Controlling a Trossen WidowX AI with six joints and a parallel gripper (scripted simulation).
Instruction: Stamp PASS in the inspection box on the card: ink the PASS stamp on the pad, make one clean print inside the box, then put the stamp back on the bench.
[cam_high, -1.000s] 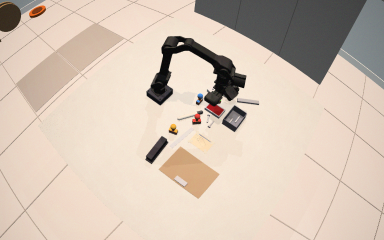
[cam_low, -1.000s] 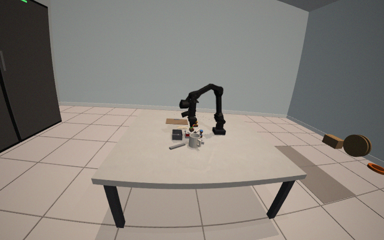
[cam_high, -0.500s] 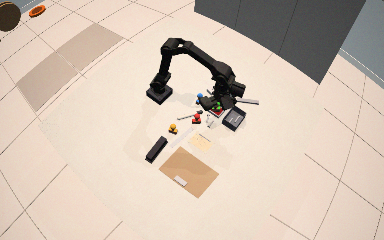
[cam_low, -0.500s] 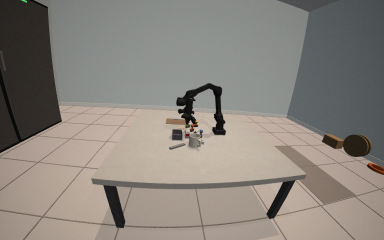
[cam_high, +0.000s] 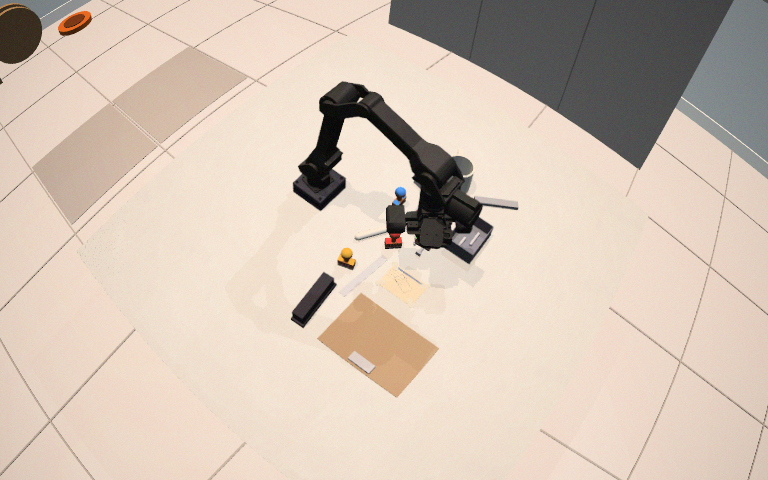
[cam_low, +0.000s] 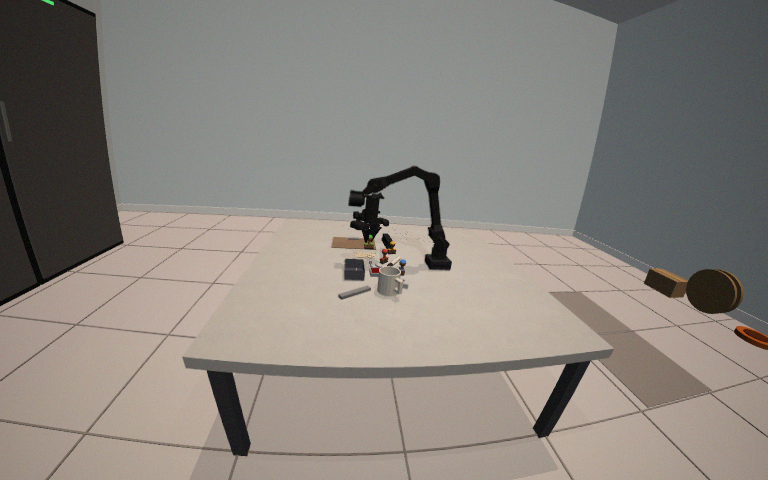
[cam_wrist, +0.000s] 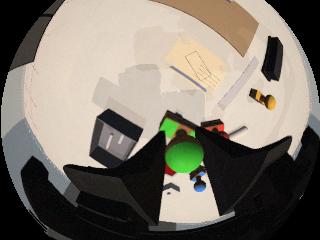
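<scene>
My gripper (cam_wrist: 180, 133) is shut on the green-knobbed stamp (cam_wrist: 184, 157) (cam_low: 369, 241), which is held upright above the bench. Its lettering cannot be read. The cream card (cam_high: 404, 290) (cam_low: 365, 255) (cam_wrist: 177, 52) lies taped down ahead of the gripper in the wrist view, with a box outline and lines on it. The red ink pad (cam_low: 375, 270) (cam_wrist: 170, 171) is mostly hidden behind the stamp and fingers in the wrist view. A red stamp (cam_high: 393, 243) (cam_low: 384, 255) (cam_wrist: 215, 126), a blue stamp (cam_high: 399, 193) (cam_low: 402, 264) (cam_wrist: 199, 186) and a yellow stamp (cam_high: 346, 258) (cam_wrist: 270, 102) stand on the bench.
A dark tray (cam_high: 469, 258) (cam_low: 354, 270) stands beside the gripper, with a mug (cam_high: 464, 169) (cam_low: 388, 283) and a grey bar (cam_high: 498, 202) (cam_low: 354, 292) farther off. A ruler (cam_high: 362, 277) (cam_wrist: 239, 84), a stapler (cam_high: 314, 298) (cam_wrist: 273, 59) and a brown mat (cam_high: 385, 333) (cam_wrist: 225, 20) lie around the card.
</scene>
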